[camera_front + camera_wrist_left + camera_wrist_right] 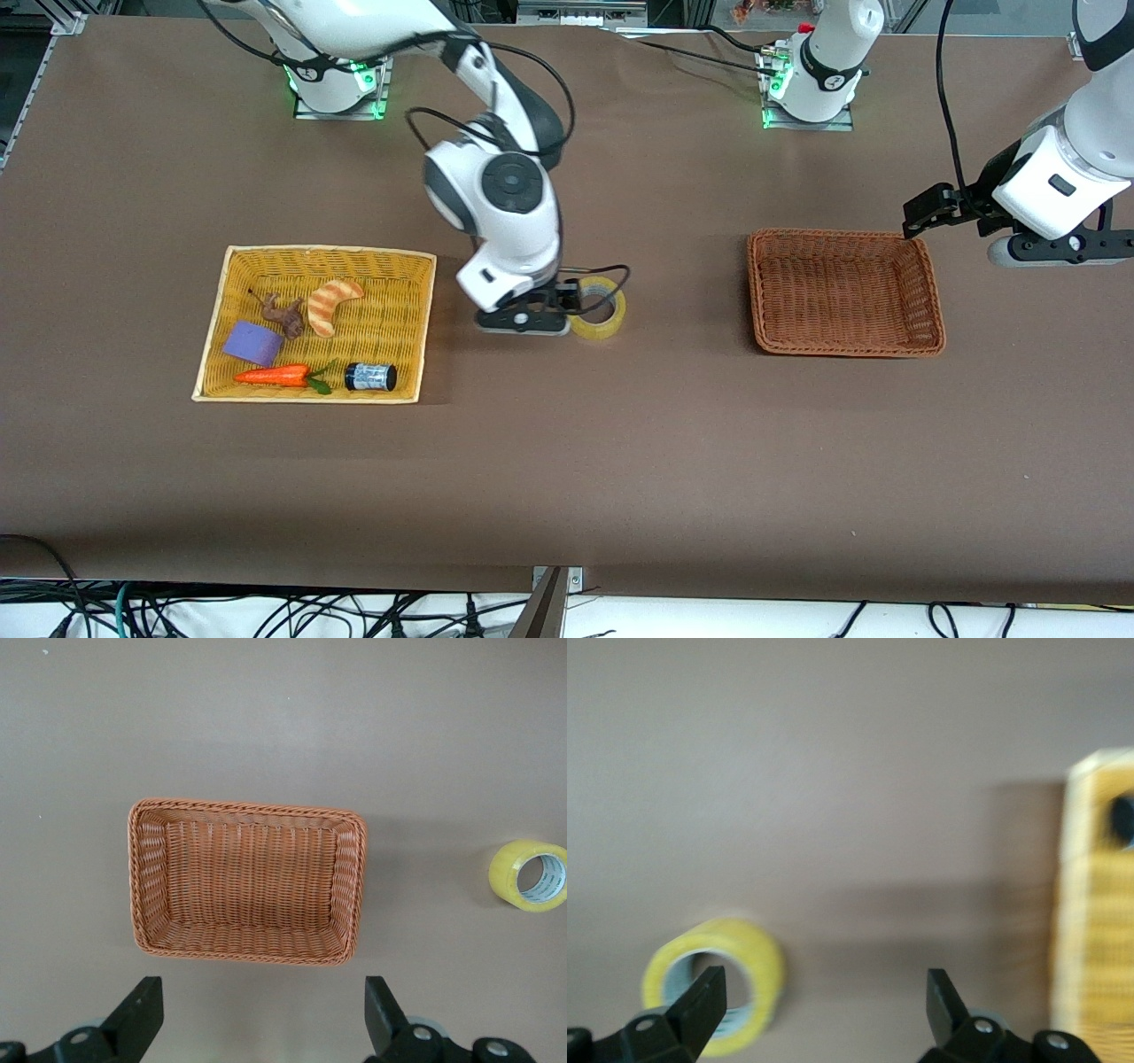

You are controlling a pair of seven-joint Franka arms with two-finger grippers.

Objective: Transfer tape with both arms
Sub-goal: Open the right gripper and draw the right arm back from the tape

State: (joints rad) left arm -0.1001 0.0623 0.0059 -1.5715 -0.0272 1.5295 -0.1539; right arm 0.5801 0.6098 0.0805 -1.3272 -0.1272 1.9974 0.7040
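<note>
- Tape (599, 308) is lying flat on the table (567, 461), its round hole facing upward, between the yellow basket (416, 328) and the brown basket (844, 292).
- No writing on the roll is readable.
- Right gripper (567, 301) is moving well above the table near the tape, fingers spread and gripping nothing.
- Left gripper (923, 213) is waiting over the brown basket's edge at the left arm's end, fingers wide apart, empty.
</note>
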